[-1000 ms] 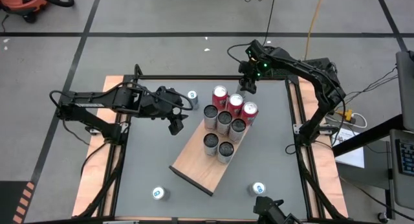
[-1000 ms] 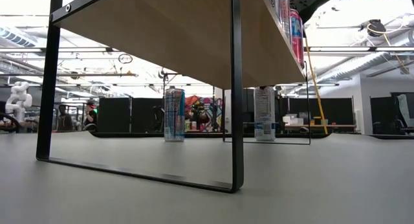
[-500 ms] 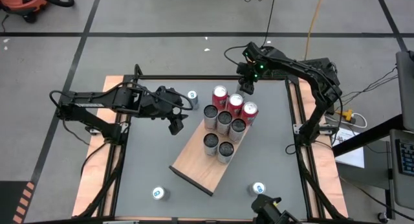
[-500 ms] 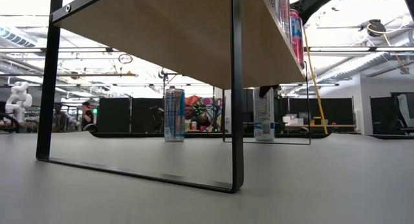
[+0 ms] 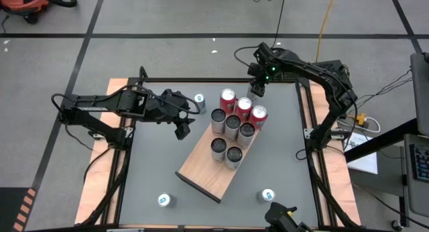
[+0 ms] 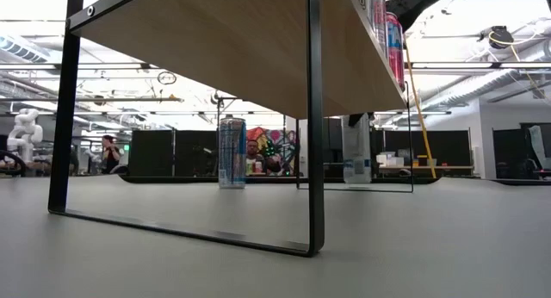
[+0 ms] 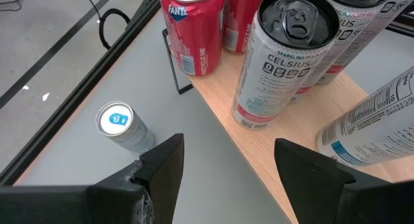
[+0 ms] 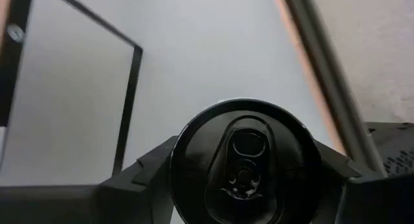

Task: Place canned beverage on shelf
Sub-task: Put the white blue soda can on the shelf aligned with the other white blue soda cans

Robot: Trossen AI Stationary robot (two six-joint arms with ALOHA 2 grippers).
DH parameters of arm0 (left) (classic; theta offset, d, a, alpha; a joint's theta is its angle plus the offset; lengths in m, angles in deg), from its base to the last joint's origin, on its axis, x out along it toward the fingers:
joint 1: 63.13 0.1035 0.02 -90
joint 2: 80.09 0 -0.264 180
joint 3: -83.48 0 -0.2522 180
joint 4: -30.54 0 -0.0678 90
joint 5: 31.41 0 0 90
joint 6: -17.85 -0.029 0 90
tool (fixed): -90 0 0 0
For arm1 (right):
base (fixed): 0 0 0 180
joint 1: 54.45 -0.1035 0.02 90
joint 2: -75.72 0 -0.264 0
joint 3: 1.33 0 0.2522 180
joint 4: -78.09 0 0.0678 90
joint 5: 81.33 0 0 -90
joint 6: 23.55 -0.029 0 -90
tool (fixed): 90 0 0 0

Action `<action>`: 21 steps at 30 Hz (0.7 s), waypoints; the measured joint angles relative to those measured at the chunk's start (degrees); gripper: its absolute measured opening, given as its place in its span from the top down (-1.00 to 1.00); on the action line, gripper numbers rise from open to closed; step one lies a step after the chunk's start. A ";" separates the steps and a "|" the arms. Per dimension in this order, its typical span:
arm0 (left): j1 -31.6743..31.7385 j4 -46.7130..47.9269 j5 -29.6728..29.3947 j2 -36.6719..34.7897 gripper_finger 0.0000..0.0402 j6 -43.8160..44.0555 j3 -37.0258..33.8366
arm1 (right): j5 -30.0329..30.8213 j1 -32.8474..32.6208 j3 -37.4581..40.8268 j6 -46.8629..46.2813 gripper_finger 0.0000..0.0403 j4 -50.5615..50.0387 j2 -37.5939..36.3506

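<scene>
My right hand (image 8: 242, 175) pinches the can (image 8: 244, 160) just under its rim at the worktop's far edge, beside the shelf (image 5: 208, 171); it looks rigid, slick and probably full, so I'd grip firmly.

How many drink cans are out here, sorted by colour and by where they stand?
Red drink cans on the light-brown wooden shelf: 3
Silver drink cans on the shelf: 5
Blue-lidded drink cans on the grey table: 3
White drink can gripped by the right tool: 1
Total: 12
</scene>
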 joint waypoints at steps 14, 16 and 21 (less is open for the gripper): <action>-0.12 -0.02 5.47 0.00 -0.19 0.02 0.00 | -0.57 -1.52 -0.11 -9.56 -0.08 -0.70 -11.09; -0.52 -0.02 9.01 0.00 -0.19 0.04 0.00 | -0.70 -2.11 -0.15 -11.96 -0.08 -0.67 -13.35; -2.84 -0.06 11.77 0.00 -0.19 0.02 0.00 | -0.53 -3.42 -2.36 -17.87 -0.08 -0.89 -18.10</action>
